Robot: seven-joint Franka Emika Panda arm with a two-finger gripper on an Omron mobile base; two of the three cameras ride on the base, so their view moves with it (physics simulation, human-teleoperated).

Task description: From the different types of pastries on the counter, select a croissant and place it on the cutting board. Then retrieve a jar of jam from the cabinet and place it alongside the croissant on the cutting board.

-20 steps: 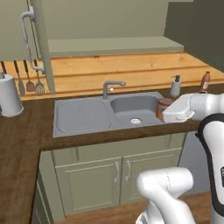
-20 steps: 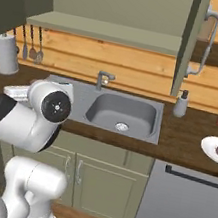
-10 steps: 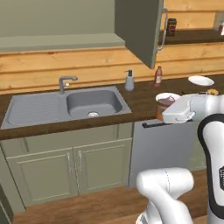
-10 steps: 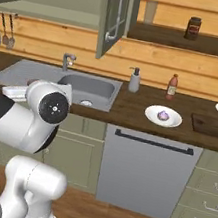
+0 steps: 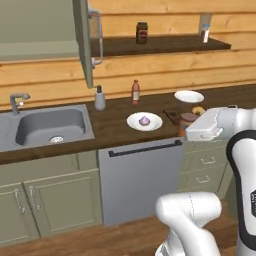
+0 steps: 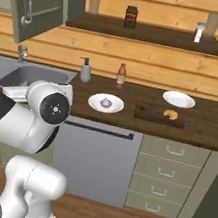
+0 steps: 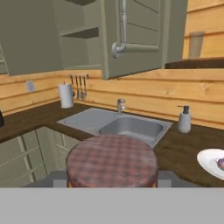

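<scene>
The hand [image 7: 112, 186] is closed on the jar of jam [image 7: 112, 161], whose checked brown lid sits between the 2 fingers at the bottom of the hand view; in the left base view the same jar [image 5: 188, 123] shows as an orange-red body under a dark lid at the end of the white arm, held above the front edge of the tabletop [image 5: 115, 131]. Just behind the jar in that view lies the cutting board [image 5: 172, 115] with the croissant [image 5: 198, 110] on it; the right base view shows the croissant [image 6: 170, 113] resting on the right part of the board [image 6: 151, 113]. Beside the board, toward the sink, 1 round white plate [image 6: 106, 103] carries the cupcake [image 6: 106, 101] with purple frosting, and a second, bare white plate [image 6: 179, 99] lies behind the board near the wall. A slim red-brown bottle [image 6: 121, 75] and a soap dispenser [image 6: 86, 70] stand at the back of the tabletop. The grey sink [image 5: 47, 126] with its faucet [image 5: 16, 101] lies further left. Above, the cabinet [image 5: 40, 27] has its door [image 5: 86, 37] swung open, and a wooden shelf [image 6: 145, 32] holds a dark labelled jar [image 6: 130, 17] and a pale shaker [image 6: 198, 32].
</scene>
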